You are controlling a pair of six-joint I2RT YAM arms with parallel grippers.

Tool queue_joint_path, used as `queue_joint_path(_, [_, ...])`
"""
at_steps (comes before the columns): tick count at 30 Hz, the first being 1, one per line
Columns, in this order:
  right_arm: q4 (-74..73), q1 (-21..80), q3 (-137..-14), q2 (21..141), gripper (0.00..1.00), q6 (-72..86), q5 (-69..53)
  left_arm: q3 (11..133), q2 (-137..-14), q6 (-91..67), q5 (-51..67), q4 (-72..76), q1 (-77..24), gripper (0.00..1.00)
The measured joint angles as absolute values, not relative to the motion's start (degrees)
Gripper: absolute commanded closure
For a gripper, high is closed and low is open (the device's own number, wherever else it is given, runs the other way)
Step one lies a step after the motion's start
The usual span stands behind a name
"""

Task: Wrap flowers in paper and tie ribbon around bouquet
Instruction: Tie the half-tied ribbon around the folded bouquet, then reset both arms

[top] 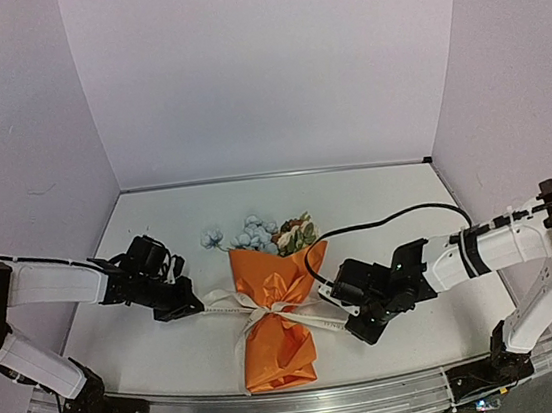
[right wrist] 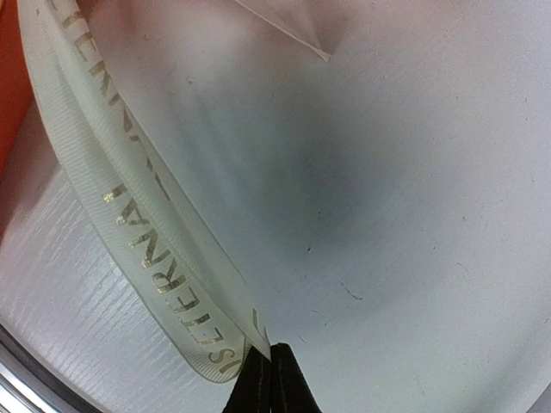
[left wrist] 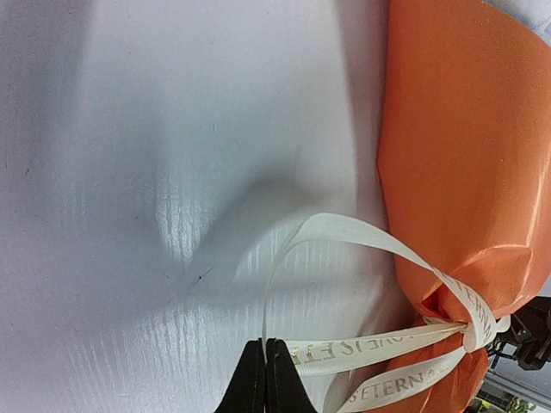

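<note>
The bouquet point(top: 275, 317) lies on the table, a cone of orange paper point(left wrist: 465, 146) with the flowers point(top: 259, 234), pale blue, white and brown blooms, showing at its far end. The white lettered ribbon point(top: 268, 306) is knotted around its waist, with loops running out to both sides. My left gripper point(top: 194, 307) is just left of the bouquet, shut on a ribbon loop point(left wrist: 344, 231); the pinch shows in the left wrist view point(left wrist: 264, 344). On the right, my right gripper point(top: 348, 320) is shut on the other ribbon loop point(right wrist: 129, 215), pinched at its tip point(right wrist: 269, 351).
White table point(top: 173, 350) with a metal rail along the near edge point(top: 281, 407). A black cable point(top: 379, 224) arcs from the right arm over the bouquet's right side. White walls close off the back and sides.
</note>
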State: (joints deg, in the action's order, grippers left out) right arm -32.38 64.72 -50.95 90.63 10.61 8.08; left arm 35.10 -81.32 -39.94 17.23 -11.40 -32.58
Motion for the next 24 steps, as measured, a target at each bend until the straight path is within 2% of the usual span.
queue_joint_path(8, [-32.44, 64.27, -51.02, 90.63, 1.00, 11.30, 6.72, 35.00, -81.29, -39.68, 18.86, -10.85, -31.75, 1.00])
queue_joint_path(11, [-33.23, 64.25, -51.57, 90.64, 0.99, 11.85, 6.05, 35.00, -81.02, -38.94, 19.48, -10.81, -31.44, 0.93])
queue_joint_path(17, [-38.38, 63.82, -53.56, 90.67, 0.66, 12.95, 4.88, 35.00, -78.99, -37.24, 18.05, -10.98, -29.96, 0.65])
queue_joint_path(19, [-39.56, 63.67, -54.14, 90.67, 0.57, 13.52, 4.57, 35.00, -78.26, -36.79, 17.79, -11.02, -29.69, 0.61])
queue_joint_path(24, [-40.44, 63.64, -55.92, 90.64, 0.41, 14.77, 3.33, 35.66, -75.49, -35.46, 17.16, -12.13, -29.69, 0.44])
